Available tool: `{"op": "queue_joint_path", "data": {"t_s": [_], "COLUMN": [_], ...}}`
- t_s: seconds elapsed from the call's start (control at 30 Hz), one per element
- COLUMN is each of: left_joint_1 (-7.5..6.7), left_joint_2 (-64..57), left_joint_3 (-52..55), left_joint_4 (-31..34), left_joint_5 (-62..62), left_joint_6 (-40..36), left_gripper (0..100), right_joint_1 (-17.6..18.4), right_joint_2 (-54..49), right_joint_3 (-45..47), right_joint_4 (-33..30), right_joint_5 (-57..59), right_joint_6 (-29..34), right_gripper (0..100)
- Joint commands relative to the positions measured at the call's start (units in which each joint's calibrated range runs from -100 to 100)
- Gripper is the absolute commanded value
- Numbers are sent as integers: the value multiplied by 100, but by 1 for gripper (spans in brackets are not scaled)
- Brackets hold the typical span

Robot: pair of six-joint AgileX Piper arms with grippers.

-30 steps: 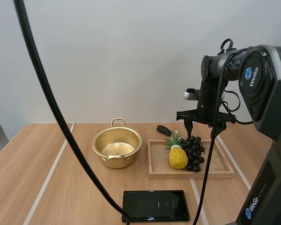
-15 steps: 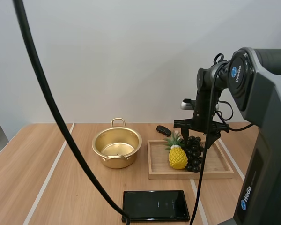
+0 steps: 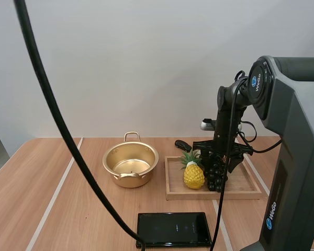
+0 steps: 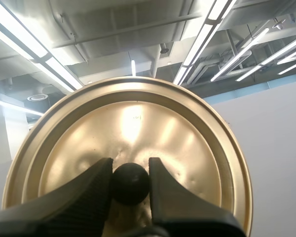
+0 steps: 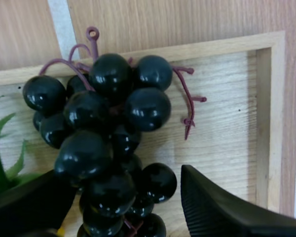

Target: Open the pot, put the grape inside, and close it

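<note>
In the high view the pot [image 3: 131,164] stands open on the counter [image 3: 68,209], close beside the wooden tray [image 3: 246,192]. On the tray the grapes [image 3: 215,175] lie just beside a toy pineapple [image 3: 193,176]. The right hand [image 3: 220,157] is down at the bunch

In the left wrist view the left hand [image 4: 130,168] is clamped on the black knob [image 4: 130,185] of the gold lid [image 4: 133,128] and holds it up away from the pot, so the opening step looks done

In the right wrist view the right hand's fingers [image 5: 222,207] stand apart on either side of the grapes, gripping nothing, and the bunch lies on the tray floor. The step in hand seems to be picking up the grapes. The next move likely calls for closing on the middle of the cluster, firmly enough that the round berries do not slip, then lifting it across to the pot

A second ago the right hand hung above the tray. It has since come down around the bunch, and the pineapple seems to sit slightly nearer the pot
</note>
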Motion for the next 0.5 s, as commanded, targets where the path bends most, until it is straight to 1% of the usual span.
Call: {"op": "queue_joint_path", "data": {"t_s": [0.0, 0.03, 0.07, 0.13, 0.47], "left_joint_1": [-2, -2, -2, -2, -2], "left_joint_2": [10, 10, 10, 10, 10], "left_joint_3": [-18, -18, -18, -18, -18], "left_joint_4": [112, 123, 134, 147, 147], "left_joint_5": [-72, -72, -72, -72, -72], "left_joint_6": [-30, -30, -30, -30, -30], "left_gripper": [0, 0, 0, 0, 0], "right_joint_1": [-30, -30, -30, -30, -30], "right_joint_2": [-23, -23, -39, -93, -859], "right_joint_3": [23, 23, 23, 23, 8], "right_joint_4": [-18, -30, -55, -55, -11], "right_joint_5": [-3, 121, 230, 254, 221], "right_joint_6": [-17, 52, 198, 341, 311], "right_gripper": [51, 14, 0, 0, 0]}}
